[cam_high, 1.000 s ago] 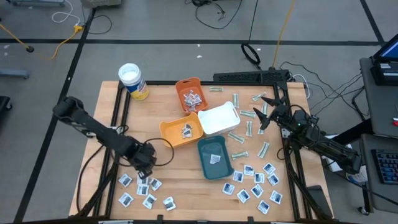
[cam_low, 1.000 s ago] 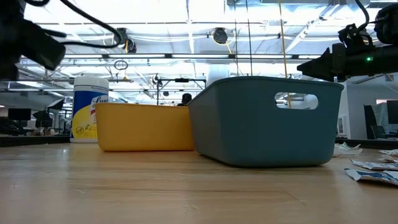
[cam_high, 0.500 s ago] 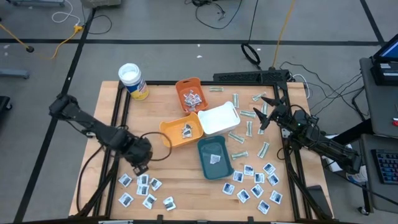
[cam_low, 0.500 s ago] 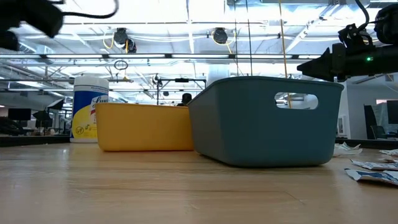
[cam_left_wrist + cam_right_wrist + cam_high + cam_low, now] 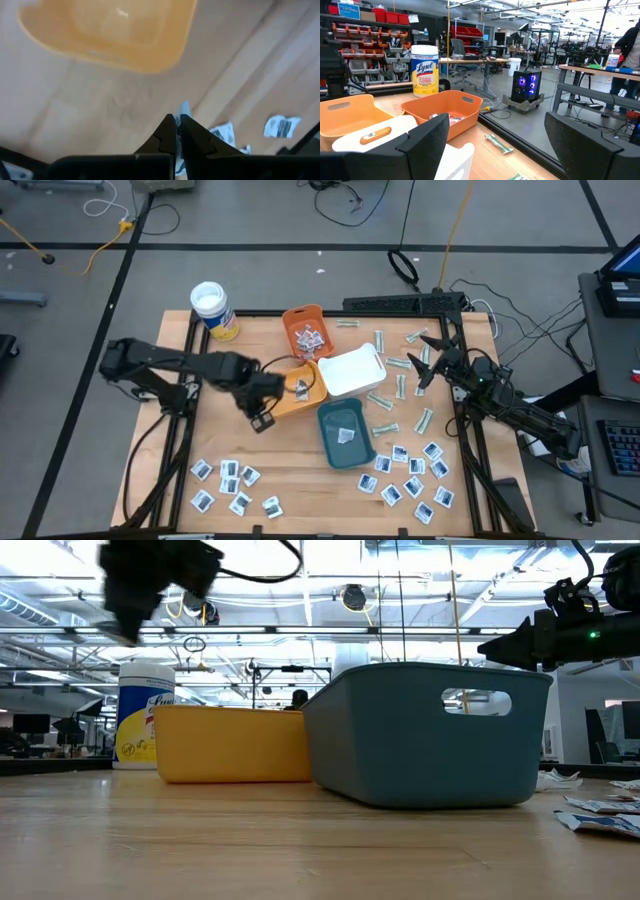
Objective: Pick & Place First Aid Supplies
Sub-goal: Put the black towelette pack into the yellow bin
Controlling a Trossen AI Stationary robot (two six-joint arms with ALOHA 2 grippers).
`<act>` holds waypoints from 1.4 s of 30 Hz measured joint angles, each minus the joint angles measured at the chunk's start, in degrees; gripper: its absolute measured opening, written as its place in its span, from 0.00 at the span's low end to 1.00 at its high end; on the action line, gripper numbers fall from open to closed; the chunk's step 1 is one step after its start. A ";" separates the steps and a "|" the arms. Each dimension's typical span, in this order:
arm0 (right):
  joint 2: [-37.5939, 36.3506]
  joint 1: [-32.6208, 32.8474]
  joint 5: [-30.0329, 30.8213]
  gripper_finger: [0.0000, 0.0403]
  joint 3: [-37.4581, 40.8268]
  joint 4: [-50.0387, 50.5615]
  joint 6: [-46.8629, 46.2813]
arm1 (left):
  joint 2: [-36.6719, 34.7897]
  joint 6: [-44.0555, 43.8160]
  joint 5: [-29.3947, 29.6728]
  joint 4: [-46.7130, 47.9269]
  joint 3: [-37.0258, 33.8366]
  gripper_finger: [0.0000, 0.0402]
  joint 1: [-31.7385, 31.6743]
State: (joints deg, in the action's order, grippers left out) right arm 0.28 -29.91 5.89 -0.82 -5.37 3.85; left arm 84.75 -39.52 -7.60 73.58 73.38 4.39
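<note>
The left gripper (image 5: pixel 176 131) pinches a square white sachet (image 5: pixel 184 109) beside the yellow-orange plastic tray (image 5: pixel 292 392); right gripper (image 5: pixel 428 362) waits, fingers spread — dozens remain loose.

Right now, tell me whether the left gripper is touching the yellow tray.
Apart. The low view shows the left gripper hanging well above the yellow tray, with open air between them.

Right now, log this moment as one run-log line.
left gripper: shut on white sachet, near yellow tray | right gripper: open, waiting above grey-green strips | sachets on table
</note>
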 joint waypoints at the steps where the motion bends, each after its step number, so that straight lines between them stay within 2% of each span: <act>1: 0.01 0.00 0.00 0.80 0.00 0.00 0.00 | 0.96 1.52 -0.01 0.56 1.01 0.02 -1.52; 8: -0.01 -0.02 0.00 0.80 0.00 0.00 0.00 | 6.73 10.16 0.05 3.59 7.44 0.02 -10.79; 12: 0.01 -0.01 0.00 0.80 0.00 0.00 -0.02 | 9.51 12.40 0.27 3.00 9.98 0.02 -13.50; 23: 0.00 -0.02 0.00 0.80 0.00 0.00 -0.01 | 19.24 14.57 6.62 -5.32 9.10 0.02 -13.69; 33: -0.01 0.00 0.00 0.80 0.00 0.00 -0.02 | 25.38 15.07 7.25 -11.53 9.07 0.02 -13.75; 37: 0.01 0.00 0.00 0.80 0.00 0.00 -0.01 | 25.66 13.91 7.74 -12.75 9.06 0.09 -13.73; 42: 0.00 -0.01 0.00 0.80 0.00 0.00 0.00 | 25.66 12.53 6.64 -13.49 9.07 0.29 -13.73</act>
State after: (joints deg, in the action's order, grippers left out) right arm 0.29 -29.92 5.89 -0.82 -5.37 3.85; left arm 110.41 -26.99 -0.96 60.10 82.46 -9.34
